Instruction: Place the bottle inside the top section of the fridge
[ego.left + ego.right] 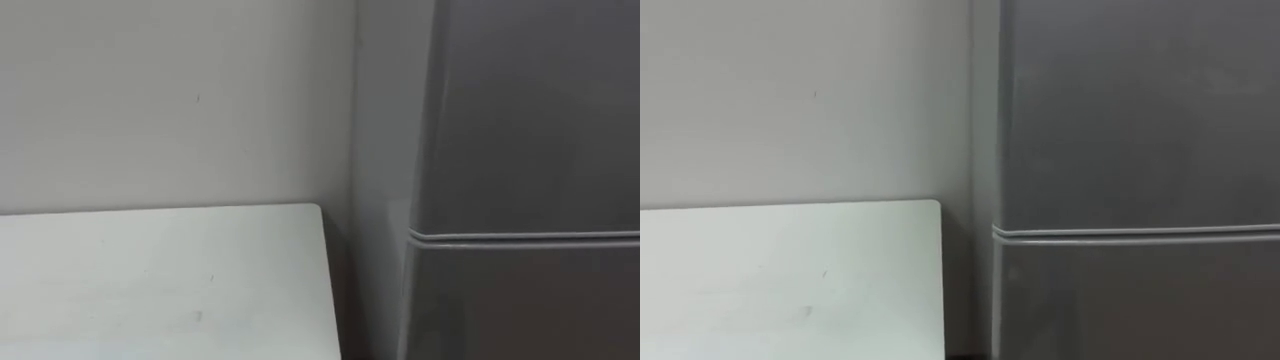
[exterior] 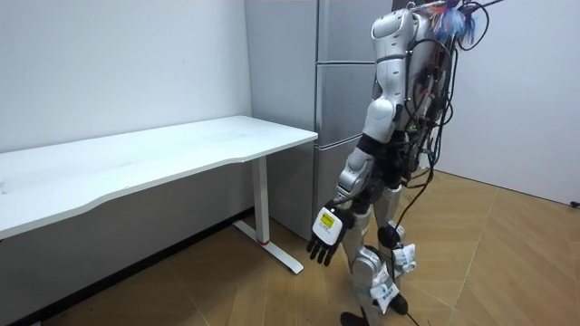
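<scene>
Standing at the closed fridge (image 2: pixel 343 100), beside the white surface (image 2: pixel 181 149), the robot hangs its left hand (image 2: pixel 326 237) low with fingers loosely spread, holding nothing (where the bottle is, I cannot tell). Opening the upper door (image 1: pixel 540 110) empty-handed would likely waste the approach.

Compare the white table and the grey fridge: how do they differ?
The table is white, the fridge grey. The table is low and wide, on legs with open space beneath; the fridge is a tall closed box. The table's top is one plain slab; the fridge's front is split by seams. Both stand side by side by the wall.
</scene>
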Robot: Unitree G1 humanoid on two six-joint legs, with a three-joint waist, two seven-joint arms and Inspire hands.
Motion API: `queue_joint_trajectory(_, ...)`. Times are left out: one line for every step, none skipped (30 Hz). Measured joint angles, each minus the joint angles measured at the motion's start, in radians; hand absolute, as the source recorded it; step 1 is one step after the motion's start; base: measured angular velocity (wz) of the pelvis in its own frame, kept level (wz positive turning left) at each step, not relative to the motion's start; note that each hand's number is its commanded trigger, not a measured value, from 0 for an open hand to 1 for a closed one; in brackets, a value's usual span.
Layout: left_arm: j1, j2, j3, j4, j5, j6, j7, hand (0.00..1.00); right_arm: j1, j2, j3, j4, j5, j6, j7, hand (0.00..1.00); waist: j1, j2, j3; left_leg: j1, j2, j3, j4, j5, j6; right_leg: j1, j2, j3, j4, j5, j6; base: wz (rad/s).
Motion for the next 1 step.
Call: queue_joint_trajectory(0.000, 0.001, 0.000, 0.001, 0.012, 0.002, 0.000, 0.00, 0.001, -0.001, 0.000, 0.005, 0.000, 0.000, 0.006, 0.00, 0.000, 0.000, 0.0002, 0.000, 0.000, 0.000, 0.000, 0.000, 0.000, 0.001, 0.000, 0.000, -0.006, 0.000, 0.000, 0.00)
